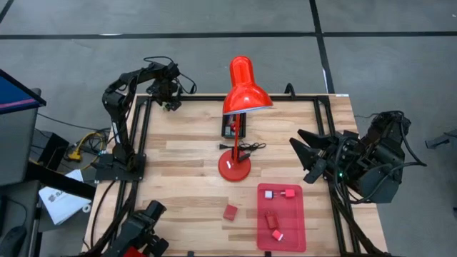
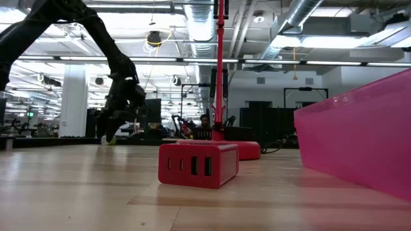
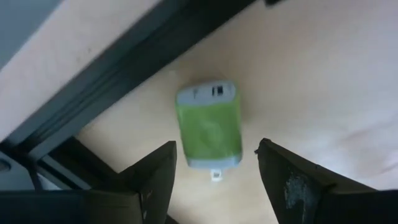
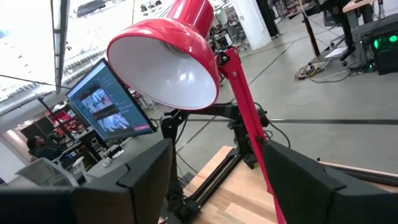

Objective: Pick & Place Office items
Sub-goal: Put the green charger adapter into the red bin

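Green charger (image 3: pixel 209 124) lies between the left gripper's (image 3: pixel 214 163) parted jaws; right gripper (image 1: pixel 303 151) hovers, jaws apart.

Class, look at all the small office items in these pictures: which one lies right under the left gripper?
The green charger block, lying flat on the wood at the table's far left corner, between the open fingers of the left gripper. The red pieces lie near or in the red tray.
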Available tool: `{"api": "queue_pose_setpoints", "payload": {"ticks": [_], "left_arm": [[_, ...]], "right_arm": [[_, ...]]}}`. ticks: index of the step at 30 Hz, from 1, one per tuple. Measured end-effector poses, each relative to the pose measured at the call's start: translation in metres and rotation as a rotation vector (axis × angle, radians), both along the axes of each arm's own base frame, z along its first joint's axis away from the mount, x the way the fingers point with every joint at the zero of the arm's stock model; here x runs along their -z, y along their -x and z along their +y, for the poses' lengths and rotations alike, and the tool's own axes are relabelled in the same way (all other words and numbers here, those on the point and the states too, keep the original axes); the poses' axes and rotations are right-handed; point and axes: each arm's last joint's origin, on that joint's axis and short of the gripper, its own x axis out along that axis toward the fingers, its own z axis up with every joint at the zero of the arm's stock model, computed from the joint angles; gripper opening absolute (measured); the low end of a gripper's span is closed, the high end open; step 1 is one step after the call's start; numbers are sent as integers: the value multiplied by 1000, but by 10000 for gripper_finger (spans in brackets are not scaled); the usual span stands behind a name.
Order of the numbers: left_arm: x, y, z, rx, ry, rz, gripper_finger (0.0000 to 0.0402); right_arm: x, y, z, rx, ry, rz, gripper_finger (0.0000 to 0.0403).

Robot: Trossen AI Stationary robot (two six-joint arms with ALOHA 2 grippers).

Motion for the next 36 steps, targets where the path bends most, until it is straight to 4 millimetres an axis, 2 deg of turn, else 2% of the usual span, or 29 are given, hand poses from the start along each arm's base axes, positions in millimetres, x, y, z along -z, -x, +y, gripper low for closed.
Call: {"api": "queue_pose_setpoints", "payload": {"ticks": [15,23,26,31,33,36], "left_arm": [[1,-4,7,-39,-78,-39,189],[0,-1,0,-42,-6,-13,117],[0,-1,-3,-38,28,-7,117],[-15,-10,-18,-23,89,-96,117],[-27,-17,-31,4,90,-159,117],[-50,-28,-62,71,91,-273,117]], "right_arm": [[1,-8,-8,12,-3,11,245],[1,-7,-6,4,0,13,245],[1,-6,-6,2,7,19,245],[1,-4,-4,-7,13,22,245],[0,-3,-2,-12,15,23,245],[0,-1,0,-15,17,21,245]]}}
